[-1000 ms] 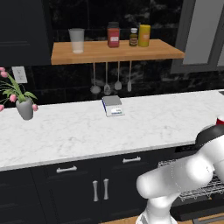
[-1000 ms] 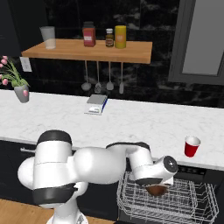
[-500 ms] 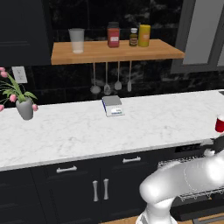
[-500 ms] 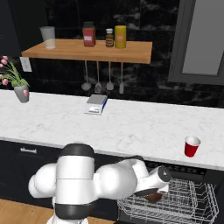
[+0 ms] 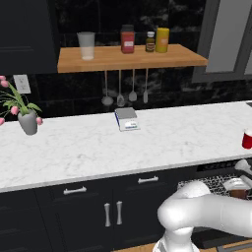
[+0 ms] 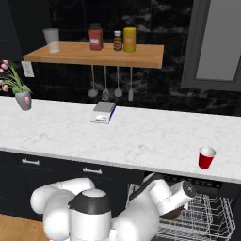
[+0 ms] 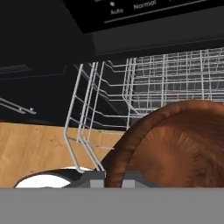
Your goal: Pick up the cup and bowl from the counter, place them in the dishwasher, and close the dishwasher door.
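- The scale (image 6: 103, 113) is sat on the counter (image 6: 141, 141) well to the left of the dishwasher (image 6: 207, 186), under the hanging utensils.
- The gripper (image 7: 113, 177) is clamped nearly shut on the rim of the bowl (image 7: 175, 148), seen up close in the hand view; the dark-brown bowl is held right over the wire rack (image 7: 166, 83) of the dishwasher, low and below counter level.
- In the right base view the bowl (image 6: 173, 215) is tucked under the wrist, just above the rack's left part.
- The cup (image 6: 206, 157) is left standing on the counter above the dishwasher, towards its right side, apart from the arm.
- Compared with a second ago, the arm has been dropped lower and stretched further over the rack, so the bowl has been carried down with it; the cup has not been shifted.
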You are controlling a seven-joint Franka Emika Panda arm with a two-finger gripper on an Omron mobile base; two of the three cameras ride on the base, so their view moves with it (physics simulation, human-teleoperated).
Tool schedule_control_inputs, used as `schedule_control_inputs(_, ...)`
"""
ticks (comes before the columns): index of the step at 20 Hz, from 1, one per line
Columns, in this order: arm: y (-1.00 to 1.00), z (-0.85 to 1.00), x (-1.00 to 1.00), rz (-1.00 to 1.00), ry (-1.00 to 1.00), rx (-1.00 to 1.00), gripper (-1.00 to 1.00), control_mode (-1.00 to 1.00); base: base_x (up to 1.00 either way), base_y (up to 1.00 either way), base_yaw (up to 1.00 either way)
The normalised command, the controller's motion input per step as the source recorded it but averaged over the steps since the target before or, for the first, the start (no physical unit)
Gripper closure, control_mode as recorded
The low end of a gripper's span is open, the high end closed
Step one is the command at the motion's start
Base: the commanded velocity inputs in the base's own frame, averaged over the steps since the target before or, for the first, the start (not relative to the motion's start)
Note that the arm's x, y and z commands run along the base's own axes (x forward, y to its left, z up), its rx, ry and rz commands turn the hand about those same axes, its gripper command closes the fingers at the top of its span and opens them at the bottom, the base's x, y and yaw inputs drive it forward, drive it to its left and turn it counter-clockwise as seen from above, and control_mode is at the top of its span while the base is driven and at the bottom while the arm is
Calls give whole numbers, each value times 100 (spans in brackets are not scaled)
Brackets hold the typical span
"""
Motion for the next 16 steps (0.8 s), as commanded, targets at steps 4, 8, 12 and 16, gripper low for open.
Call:
schedule_control_inputs(4, -3, -4, 27, 0, 0, 2, 100, -100, 0, 0, 0)
schedule_control_inputs(8, 0, -11, 49, -1, 0, 0, 100, -100, 0, 0, 0)
schedule_control_inputs(12, 0, -19, 41, -1, 0, 0, 100, -100, 0, 0, 0)
schedule_control_inputs(16, 0, -34, 1, 0, 0, 0, 100, -100, 0, 0, 0)
